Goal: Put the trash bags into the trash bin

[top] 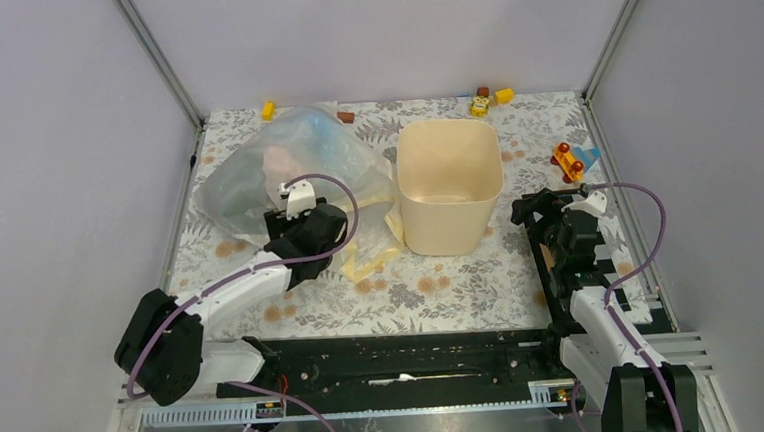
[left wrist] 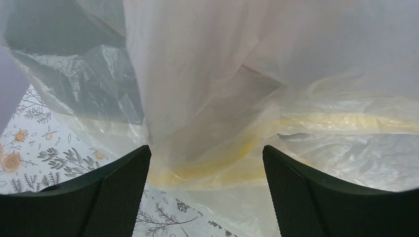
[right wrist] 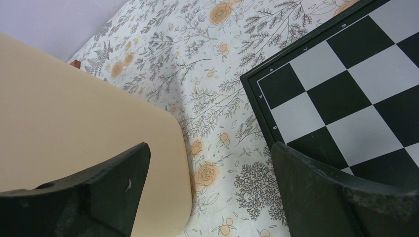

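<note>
- Trash bags (top: 275,167): one loose heap of pale pink, bluish-clear and yellow film, toward the far left corner of the table (top: 462,276); the yellow skirt touched the left wall of the trash bin (top: 451,222); none were inside it
- Trash bin: cream, upright, lidless, mid-table toward the far edge; looked empty
- Left gripper (left wrist: 205,150): fingers spread wide at the near side of the heap, film bunched just ahead of and between them, nothing pinched
- Right gripper (right wrist: 210,148): fingers spread, holding nothing, low between the bin's right wall and a chessboard (right wrist: 346,98) by the table's right edge
- Step in hand, as judged: first grasp of the heap by the left gripper
- Handling advice: push in deeper so that several folds sat between the fingers before closing, since a pinch on one thin layer would likely slip or drag out a single bag; lift high enough for trailing film to clear the rim; the right gripper could steady the bin, which looked light enough to slide or tip
</note>
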Action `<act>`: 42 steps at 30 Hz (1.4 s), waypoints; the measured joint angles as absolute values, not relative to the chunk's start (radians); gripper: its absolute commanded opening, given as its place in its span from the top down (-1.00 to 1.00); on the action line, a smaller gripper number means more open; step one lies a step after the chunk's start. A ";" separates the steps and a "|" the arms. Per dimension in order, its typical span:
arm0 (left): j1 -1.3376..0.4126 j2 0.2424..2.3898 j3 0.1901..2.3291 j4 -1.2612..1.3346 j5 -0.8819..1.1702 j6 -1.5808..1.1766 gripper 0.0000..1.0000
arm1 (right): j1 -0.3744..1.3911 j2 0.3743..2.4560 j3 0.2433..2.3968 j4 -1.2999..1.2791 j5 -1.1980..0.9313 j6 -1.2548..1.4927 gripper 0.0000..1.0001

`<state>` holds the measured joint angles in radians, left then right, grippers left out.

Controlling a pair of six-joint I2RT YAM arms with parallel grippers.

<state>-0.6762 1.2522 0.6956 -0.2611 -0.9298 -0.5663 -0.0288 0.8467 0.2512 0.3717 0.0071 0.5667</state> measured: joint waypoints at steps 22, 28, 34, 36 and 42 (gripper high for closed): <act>-0.577 1.209 0.708 -0.233 -0.799 -0.529 1.00 | -0.029 0.744 0.266 0.307 0.007 0.556 -0.94; -0.577 1.091 0.839 -0.327 -0.610 -0.549 1.00 | -0.029 0.604 0.412 0.132 -0.048 0.507 -0.75; -0.577 1.055 0.937 -0.419 -0.463 -0.550 1.00 | -0.029 0.502 0.586 -0.050 -0.141 0.442 -0.63; -0.577 1.046 0.960 -0.463 -0.423 -0.549 1.00 | -0.029 0.512 0.645 -0.094 -0.181 0.431 -0.58; -0.577 1.028 1.034 -0.598 -0.367 -0.529 1.00 | -0.027 0.624 0.815 -0.169 -0.353 0.422 -0.44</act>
